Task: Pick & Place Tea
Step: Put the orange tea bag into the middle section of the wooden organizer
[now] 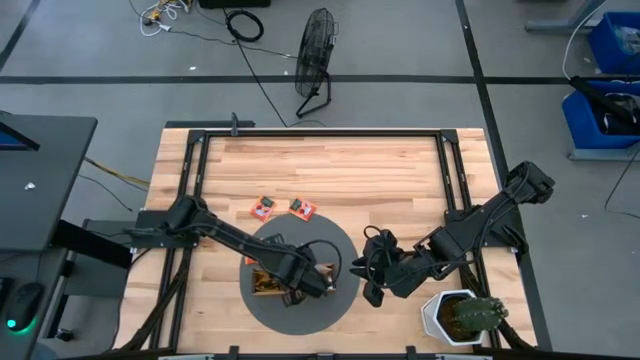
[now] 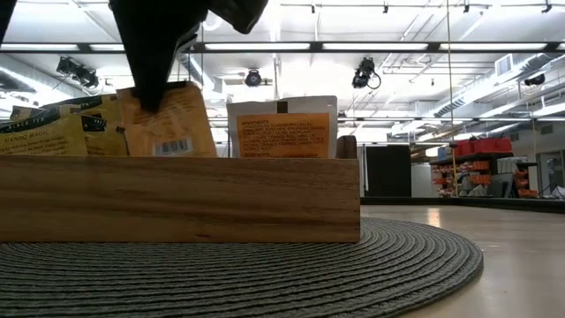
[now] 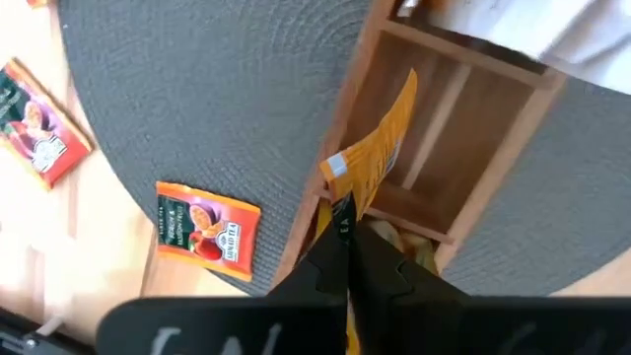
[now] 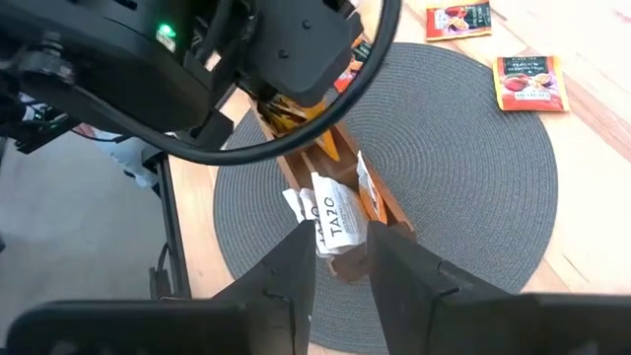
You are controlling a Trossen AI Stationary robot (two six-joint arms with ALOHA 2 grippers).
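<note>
High view, hidden: my left gripper [image 1: 312, 283] and arm cover most of the wooden tray [image 1: 268, 283] on the round grey mat [image 1: 340, 300]; the tray's contents are hard to make out.
High view, room: two red-orange sachets [image 1: 263, 208] lie on bare table [image 1: 400, 180] beyond the mat's far edge; my right gripper [image 1: 372, 268] hangs at the mat's right edge, the potted cactus [image 1: 468, 315] near the right corner.
Low view, cut off: my left fingers enter from above, pinching an orange sachet [image 2: 168, 124] above the tray wall; other sachets stand behind it.
Left wrist view: fingers together, clamped on the yellow-orange sachet [image 3: 375, 148] over a tray compartment.
Right wrist view: my right fingers [image 4: 286, 271] stand apart, empty, near a white sachet [image 4: 333, 219] in the tray.
</note>
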